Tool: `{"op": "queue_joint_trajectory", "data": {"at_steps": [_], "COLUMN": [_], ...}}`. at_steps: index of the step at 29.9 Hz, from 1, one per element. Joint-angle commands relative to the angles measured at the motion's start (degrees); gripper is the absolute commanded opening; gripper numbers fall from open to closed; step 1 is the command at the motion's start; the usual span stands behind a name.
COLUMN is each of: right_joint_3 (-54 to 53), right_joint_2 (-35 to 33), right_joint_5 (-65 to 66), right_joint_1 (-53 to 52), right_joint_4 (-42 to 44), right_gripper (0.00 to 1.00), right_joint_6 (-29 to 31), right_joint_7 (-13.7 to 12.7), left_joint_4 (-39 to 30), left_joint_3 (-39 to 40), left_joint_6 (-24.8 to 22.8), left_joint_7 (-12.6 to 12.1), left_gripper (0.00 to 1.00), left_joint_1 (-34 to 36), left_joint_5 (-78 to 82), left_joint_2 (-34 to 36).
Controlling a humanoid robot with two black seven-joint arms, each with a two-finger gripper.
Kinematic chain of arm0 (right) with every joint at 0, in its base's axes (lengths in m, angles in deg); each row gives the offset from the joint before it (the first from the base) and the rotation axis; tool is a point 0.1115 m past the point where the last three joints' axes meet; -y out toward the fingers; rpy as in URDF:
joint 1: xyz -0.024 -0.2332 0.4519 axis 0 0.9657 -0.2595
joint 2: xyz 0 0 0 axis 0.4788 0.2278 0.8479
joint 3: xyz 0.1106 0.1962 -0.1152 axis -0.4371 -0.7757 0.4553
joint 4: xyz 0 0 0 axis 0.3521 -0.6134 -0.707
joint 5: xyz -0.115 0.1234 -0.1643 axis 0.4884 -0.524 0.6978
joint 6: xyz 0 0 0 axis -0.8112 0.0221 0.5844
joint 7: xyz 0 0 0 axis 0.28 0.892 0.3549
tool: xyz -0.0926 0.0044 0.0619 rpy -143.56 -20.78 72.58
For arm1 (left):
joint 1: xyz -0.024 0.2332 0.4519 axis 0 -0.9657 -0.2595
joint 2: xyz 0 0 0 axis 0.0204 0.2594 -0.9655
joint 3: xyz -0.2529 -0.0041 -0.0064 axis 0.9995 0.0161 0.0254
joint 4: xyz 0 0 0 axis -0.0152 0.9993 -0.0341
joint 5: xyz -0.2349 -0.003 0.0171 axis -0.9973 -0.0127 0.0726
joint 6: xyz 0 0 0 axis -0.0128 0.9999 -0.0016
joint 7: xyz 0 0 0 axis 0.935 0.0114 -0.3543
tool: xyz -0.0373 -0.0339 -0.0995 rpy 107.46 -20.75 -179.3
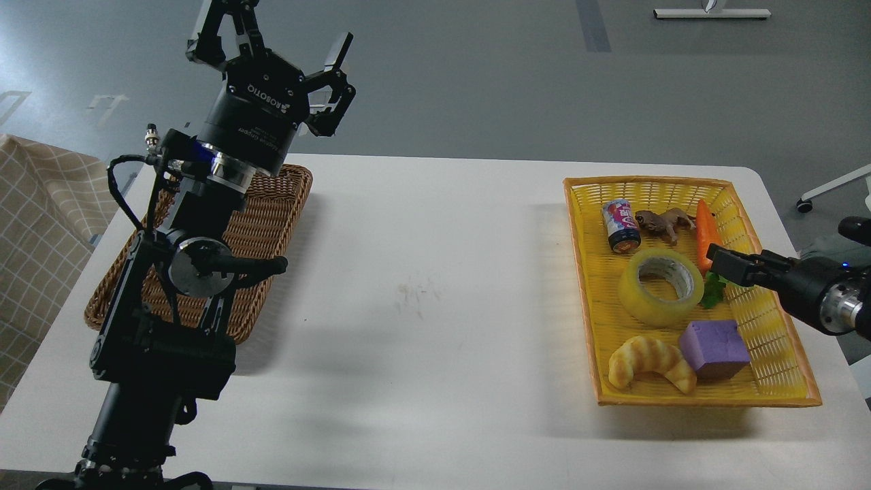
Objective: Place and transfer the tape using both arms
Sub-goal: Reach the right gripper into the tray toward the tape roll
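The tape [661, 286] is a fat roll of see-through yellow packing tape with a grey-white core, lying flat in the yellow basket [782, 367] on the white surface [435, 286], so its hole faces up. It sits between the soda can [620, 226] and the purple block [714, 348], croissant [652, 363] nearby. The right tool [714, 261] hovers just beside the roll, over the carrot [704, 235]; it's dark and side-on, can't tell its fingers apart. The left tool [275, 41] is raised over the brown wicker basket [272, 204], fingers spread, one cut off by the frame.
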Motion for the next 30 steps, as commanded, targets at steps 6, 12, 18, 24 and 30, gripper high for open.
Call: {"op": "queue_joint_trajectory", "data": {"at_steps": [6, 12, 18, 24, 30], "right_joint_3": [1.3, 1.4, 2.3, 3.4, 3.9], "right_joint_2": [2.5, 4.0, 4.9, 4.9, 4.6], "right_joint_5": [-0.2, -0.3, 0.1, 0.1, 0.2], "right_joint_1": [-1.8, -1.8, -1.9, -3.3, -3.3], "right_joint_4": [2.9, 4.1, 5.5, 7.7, 7.8], "right_gripper": [0.74, 0.75, 0.74, 0.73, 0.72], "right_joint_6": [0.0, 0.0, 0.0, 0.0, 0.0], "right_joint_7": [0.2, 0.2, 0.2, 0.2, 0.2], "left_joint_4": [0.5, 0.5, 0.5, 0.4, 0.4], "left_joint_3": [0.3, 0.4, 0.3, 0.2, 0.2], "left_joint_6": [0.0, 0.1, 0.2, 1.6, 1.6], "left_joint_7": [0.0, -0.1, -0.1, -0.1, -0.1], "left_gripper": [0.98, 0.98, 0.98, 0.98, 0.98], "left_joint_1": [-0.6, -0.7, -0.7, -0.7, -0.7], "left_joint_5": [0.0, 0.0, 0.2, 0.3, 0.2], "left_joint_2": [0.0, 0.0, 0.0, 0.0, 0.0]}}
